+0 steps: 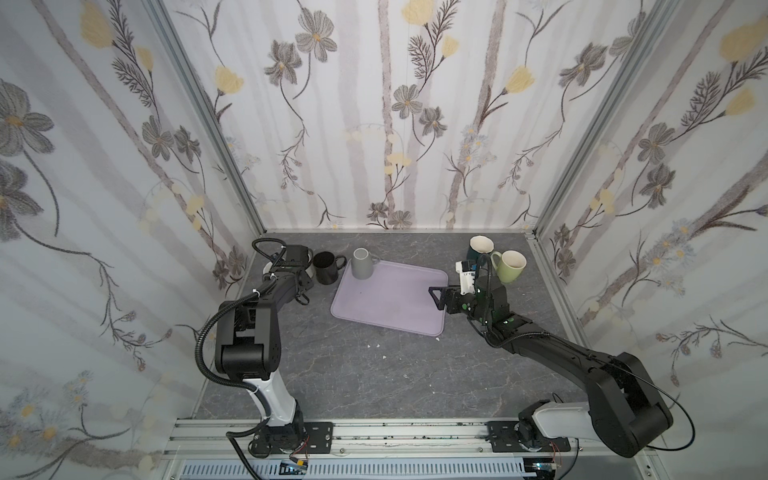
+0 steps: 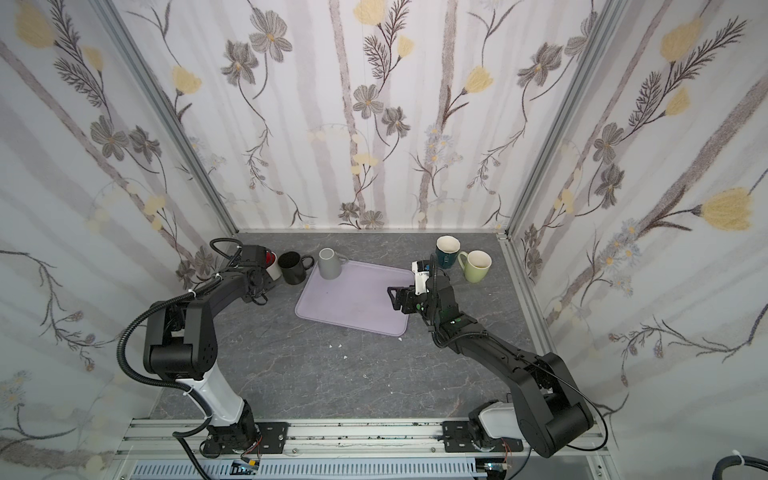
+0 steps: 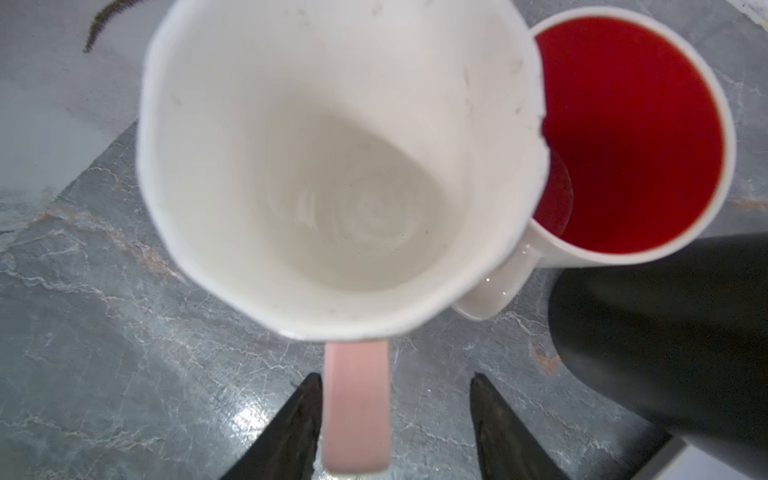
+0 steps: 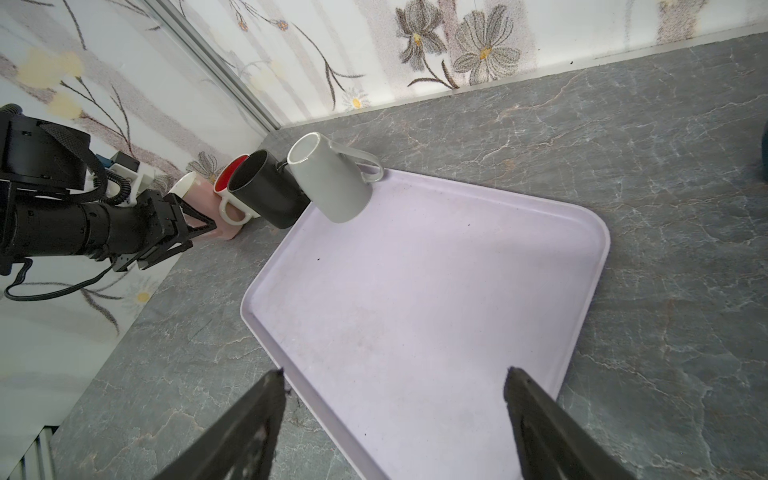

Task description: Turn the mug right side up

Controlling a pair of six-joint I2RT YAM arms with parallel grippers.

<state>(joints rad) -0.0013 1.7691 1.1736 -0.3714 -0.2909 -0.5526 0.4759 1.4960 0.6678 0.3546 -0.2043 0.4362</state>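
A pink mug (image 3: pixel 311 166) with a white inside stands upright on the grey table, mouth up, at the back left (image 4: pixel 208 203). Its pink handle (image 3: pixel 357 407) lies between the fingers of my left gripper (image 3: pixel 395 378), which is open: one finger sits close beside the handle and the other stands well apart. A grey mug (image 1: pixel 362 262) stands upside down on the back left corner of the lilac tray (image 1: pixel 395 307). My right gripper (image 4: pixel 395 372) hangs open and empty over the tray's right edge (image 1: pixel 434 293).
A white mug with a red inside (image 3: pixel 631 133) touches the pink mug, and a black mug (image 1: pixel 326 268) stands upright beside it. A dark teal mug (image 1: pixel 478 249) and a green mug (image 1: pixel 509 266) stand upright at the back right. Flowered walls close in three sides.
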